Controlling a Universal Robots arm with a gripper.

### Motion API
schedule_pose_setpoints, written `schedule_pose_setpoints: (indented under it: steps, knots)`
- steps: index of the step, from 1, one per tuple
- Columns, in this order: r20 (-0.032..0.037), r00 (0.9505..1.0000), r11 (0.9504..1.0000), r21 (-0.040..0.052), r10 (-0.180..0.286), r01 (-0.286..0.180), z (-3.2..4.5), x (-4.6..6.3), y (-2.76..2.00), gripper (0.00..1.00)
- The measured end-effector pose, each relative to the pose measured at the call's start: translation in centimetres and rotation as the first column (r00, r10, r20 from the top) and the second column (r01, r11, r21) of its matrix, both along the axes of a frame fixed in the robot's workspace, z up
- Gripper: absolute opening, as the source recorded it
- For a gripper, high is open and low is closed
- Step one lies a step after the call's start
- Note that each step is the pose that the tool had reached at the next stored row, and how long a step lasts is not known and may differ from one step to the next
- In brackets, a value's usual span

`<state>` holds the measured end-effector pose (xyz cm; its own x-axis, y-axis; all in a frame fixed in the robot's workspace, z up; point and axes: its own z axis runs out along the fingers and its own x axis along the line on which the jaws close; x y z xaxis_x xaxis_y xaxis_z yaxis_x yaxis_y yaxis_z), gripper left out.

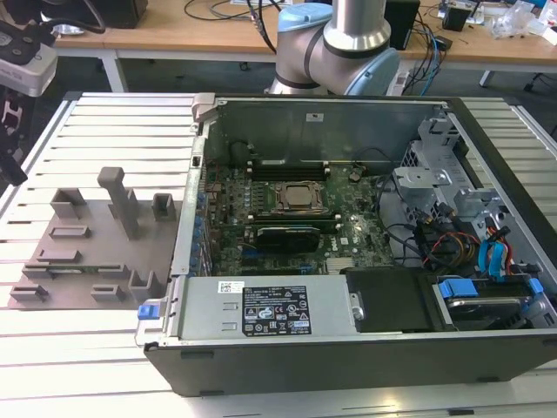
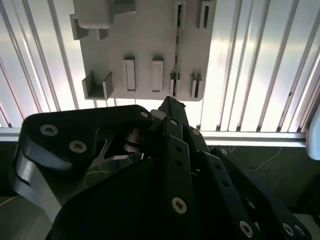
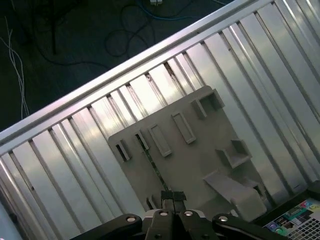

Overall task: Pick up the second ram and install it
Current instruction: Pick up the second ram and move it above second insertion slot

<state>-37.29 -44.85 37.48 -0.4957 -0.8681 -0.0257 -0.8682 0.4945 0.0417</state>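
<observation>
Gripper (image 2: 170,102) links fill the foreground of the second wrist view; the jaws look pressed together on nothing, and in the first wrist view the gripper (image 3: 173,197) shows its tips meeting in a thin line. Beyond the tips lies the grey holder (image 2: 145,30), resting on the slatted table (image 1: 104,122) at the exterior view's left, beside the open case (image 1: 348,113). The ram (image 2: 176,50) stands on edge in the holder's slots, seen as a thin green-dark line running away from the tips. The first wrist view shows the ram (image 3: 151,162) the same way, its near end just beyond them. The gripper hangs above the holder, apart from the ram, so the pick is judged not yet begun. A sound pick likely calls for jaws spread wider than the board's thickness, closing line square to its flat faces, and contact near mid-length. A straight lift would keep the board from binding in its slots. A skewed approach risks catching a slot wall or tipping the ram.
</observation>
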Motion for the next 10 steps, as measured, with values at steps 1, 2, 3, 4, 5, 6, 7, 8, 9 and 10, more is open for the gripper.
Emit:
schedule_pose_setpoints:
  steps: [1, 2, 3, 4, 5, 6, 7, 8, 9, 10]
  knots:
    - [-0.0001, 0.9999, 0.9999, -0.0001, 0.012, -0.012, 0.0, 0.0, 0.0, 0.1]
    - [0.0, 0.9997, 0.9997, 0.0, 0.022, -0.022, 0.0, 0.0, 0.0, 0.1]
    - [0.0, 0.9995, 0.9995, 0.0, 0.032, -0.032, 0.0, 0.0, 0.0, 0.1]
    - [0.0, 0.9992, 0.9992, 0.0, 0.039, -0.039, 0.0, 0.0, 0.0, 0.1]
    - [0.0, 0.9987, 0.9987, 0.0, 0.05, -0.05, 0.0, 0.0, 0.0, 0.1]
    - [0.0, 0.9983, 0.9983, 0.0, 0.058, -0.058, 0.0, 0.0, 0.0, 0.1]
    - [-0.0001, 0.9979, 0.9979, 0.0, 0.065, -0.065, 0.0, 0.0, 0.0, 0.1]
    - [0.0, 0.997, 0.997, 0.0, 0.077, -0.077, 0.0, 0.0, 0.0, 0.1]
    - [0.0, 0.9963, 0.9963, 0.0, 0.086, -0.086, 0.0, 0.0, 0.0, 0.1]
    - [0.0, 0.9958, 0.9958, 0.0, 0.092, -0.092, 0.0, 0.0, 0.0, 0.1]
